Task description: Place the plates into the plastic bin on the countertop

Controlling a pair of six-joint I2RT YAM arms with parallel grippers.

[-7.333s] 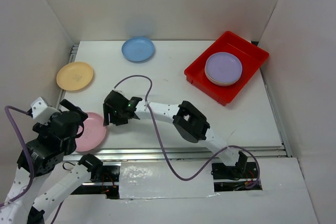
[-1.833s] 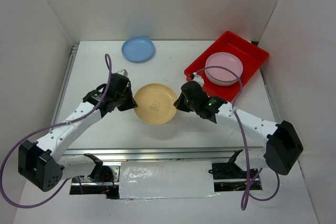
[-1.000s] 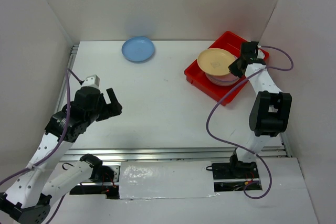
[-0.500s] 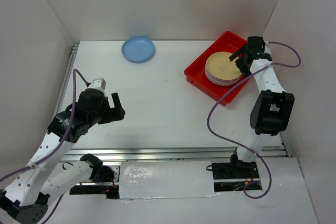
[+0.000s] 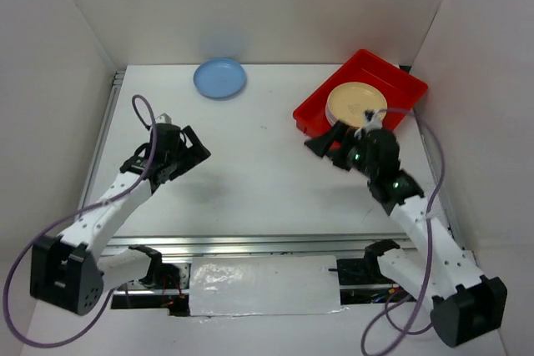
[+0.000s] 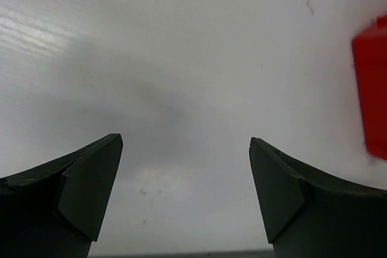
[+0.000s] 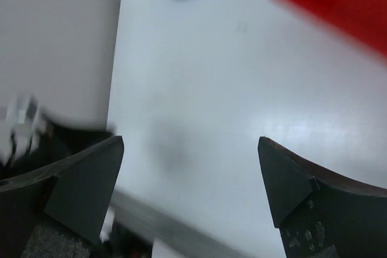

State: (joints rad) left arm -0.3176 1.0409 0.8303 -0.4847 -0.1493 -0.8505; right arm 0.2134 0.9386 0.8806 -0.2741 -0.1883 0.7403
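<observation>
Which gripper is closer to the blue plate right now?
Left. The left gripper hangs open over the countertop just in front of the blue plate, toward the arm bases. The right gripper is farther off, open beside the red bin's near corner.

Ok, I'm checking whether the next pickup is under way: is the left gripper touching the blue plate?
Apart. The top view shows a stretch of bare countertop between the open left gripper and the blue plate.

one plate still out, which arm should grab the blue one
Left. The left gripper is open, empty and nearer the blue plate; the right gripper, also open, sits by the bin, farther off.
</observation>
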